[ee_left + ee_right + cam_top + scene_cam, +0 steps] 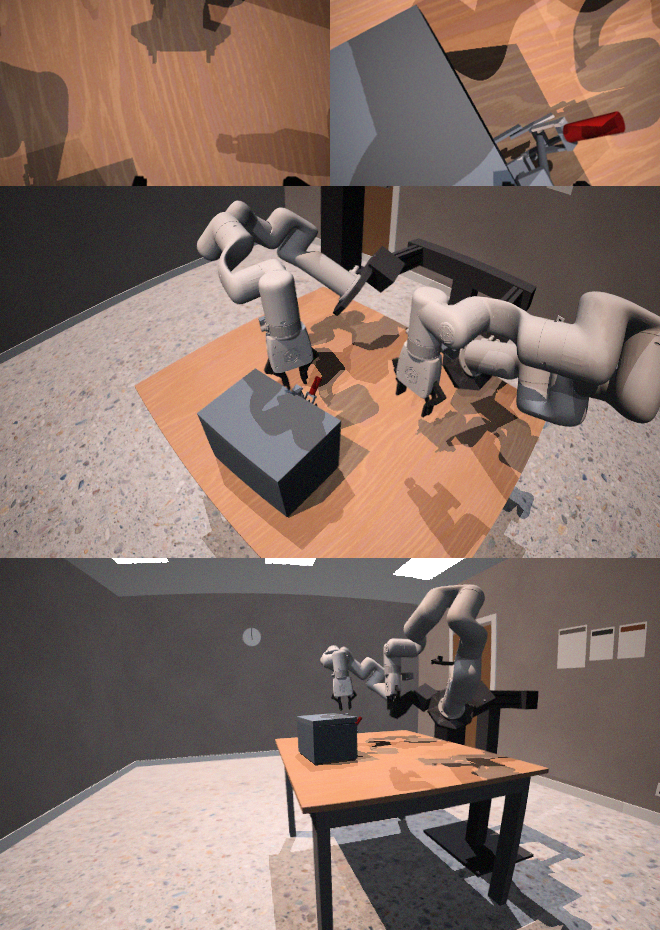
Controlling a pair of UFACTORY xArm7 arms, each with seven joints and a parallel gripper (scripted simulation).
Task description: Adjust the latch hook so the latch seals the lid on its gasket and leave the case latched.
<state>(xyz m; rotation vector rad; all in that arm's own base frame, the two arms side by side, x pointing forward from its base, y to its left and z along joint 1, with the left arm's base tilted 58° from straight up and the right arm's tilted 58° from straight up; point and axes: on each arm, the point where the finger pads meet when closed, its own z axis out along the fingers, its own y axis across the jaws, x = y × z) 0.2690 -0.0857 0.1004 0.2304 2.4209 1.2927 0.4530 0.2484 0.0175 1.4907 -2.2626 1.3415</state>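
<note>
Fingers partly open and empty, the right gripper (295, 385) (345, 708) (544, 183) hovers above the grey metal latch with a red cylindrical handle (315, 385) (359, 720) (594, 127) on a blue-grey box-shaped equipment case (270, 426) (327, 740) (413, 95), apparently during hook adjustment. The next move likely calls for alignment, descent, then a grip and turn; the left gripper (412, 404) (395, 710) (216, 181) waits wide open, well apart.

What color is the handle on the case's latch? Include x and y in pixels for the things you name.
The cylindrical latch handle (315, 385) (359, 721) (594, 127) is red; it shows best in the right wrist view.

Case on wooden table (400, 466) (350, 788) (178, 104) (545, 25)
</note>
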